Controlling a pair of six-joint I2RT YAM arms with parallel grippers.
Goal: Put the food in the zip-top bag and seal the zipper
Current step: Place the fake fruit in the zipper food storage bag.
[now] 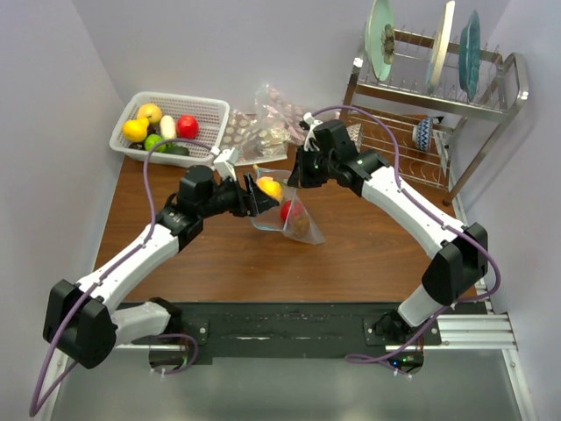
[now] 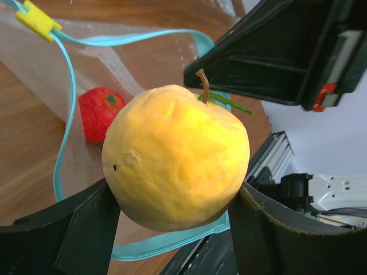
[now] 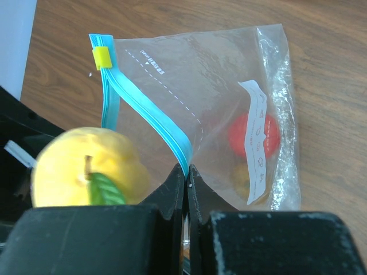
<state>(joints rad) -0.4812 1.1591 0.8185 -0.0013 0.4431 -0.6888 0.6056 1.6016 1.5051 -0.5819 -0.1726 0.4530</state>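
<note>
Left wrist: yellow fruit (image 2: pixel 175 154) sits gripped inside the left gripper (image 2: pixel 175 209).

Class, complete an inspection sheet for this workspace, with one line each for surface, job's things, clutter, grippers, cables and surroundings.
Surface: brown wooden table, bare in front of the bag.
Job's things: clear zip-top bag held up with its mouth open; light-blue zipper strip unsealed; red plastic fruit inside; yellow plastic fruit with green leaf at the mouth; more plastic food in the white mesh basket.
Clutter: clear brown-dotted bags beside the basket.
Grippers: left fingers clamp the yellow fruit; right fingers are shut on the zipper strip.
Cables: purple cables loop along both arms, off the bag.
Surroundings: metal dish rack with plates, rear right; pale walls.
</note>
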